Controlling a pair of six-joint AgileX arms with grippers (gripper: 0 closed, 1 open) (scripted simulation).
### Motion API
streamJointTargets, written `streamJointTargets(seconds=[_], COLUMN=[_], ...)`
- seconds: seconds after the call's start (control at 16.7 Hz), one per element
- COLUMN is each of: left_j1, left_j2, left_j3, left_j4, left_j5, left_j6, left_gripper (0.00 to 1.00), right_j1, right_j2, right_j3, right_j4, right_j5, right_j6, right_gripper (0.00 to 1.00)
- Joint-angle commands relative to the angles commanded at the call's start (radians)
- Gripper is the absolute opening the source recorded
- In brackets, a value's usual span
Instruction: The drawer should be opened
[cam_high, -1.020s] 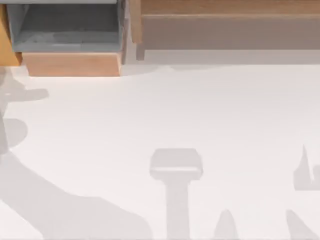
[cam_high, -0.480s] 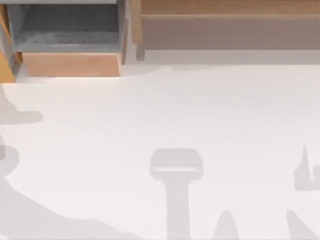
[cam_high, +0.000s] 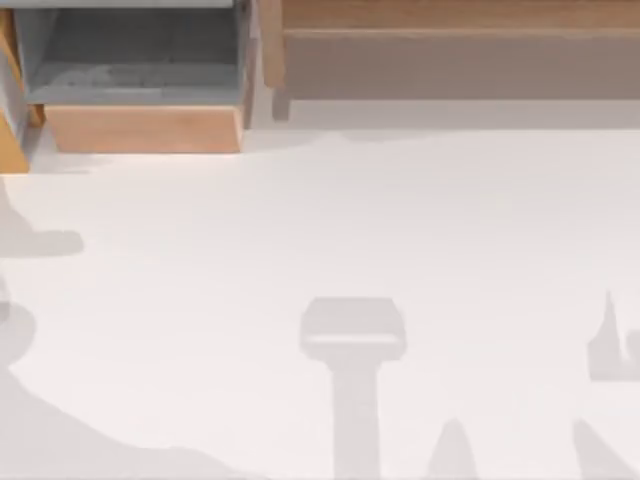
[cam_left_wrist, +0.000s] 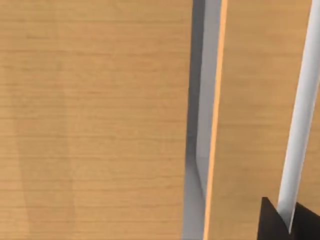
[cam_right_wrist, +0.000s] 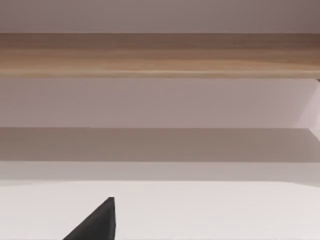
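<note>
The drawer (cam_high: 140, 128) sits at the table's far left in the top view. It is pulled out, its grey side showing behind the orange-tan front board. In the left wrist view, tan wooden boards (cam_left_wrist: 95, 120) are very near, split by a narrow grey gap (cam_left_wrist: 197, 150). My left gripper (cam_left_wrist: 286, 226) is a dark shape at the frame's edge beside a white strip. In the right wrist view, my right gripper (cam_right_wrist: 97, 224) is a dark tip low over the white table, well short of the furniture.
A long brown wooden shelf-like slab (cam_high: 460, 20) runs along the far right, also seen as the slab (cam_right_wrist: 160, 52) in the right wrist view. The drawer's orange-tan wooden front (cam_high: 12, 145) stands at the left edge beside an open grey compartment. Arm shadows (cam_high: 350, 340) lie on the white table.
The orange-tan piece at the left edge has shifted nearer, and the arm shadow at the near left has slid leftward and shrunk. The light-tan board under the grey compartment stays put.
</note>
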Motion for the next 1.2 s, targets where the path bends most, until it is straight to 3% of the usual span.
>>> streamJointTargets(seconds=[0.42, 0.78, 1.2], left_j1=[0.073, 0.085, 0.185], left_j2=[-0.083, -0.094, -0.159], left_j3=[-0.207, -0.230, -0.411], left_j4=[0.106, 0.124, 0.220], left_j5=[0.072, 0.085, 0.184], left_j6=[0.003, 0.005, 0.011], left_gripper=[0.00, 0.00, 0.00], right_j1=[0.000, 0.000, 0.000], right_j2=[0.000, 0.000, 0.000], right_j3=[0.000, 0.000, 0.000], right_j4=[0.000, 0.000, 0.000], right_j5=[0.000, 0.000, 0.000], right_j6=[0.000, 0.000, 0.000], right_gripper=[1.00, 1.00, 1.00])
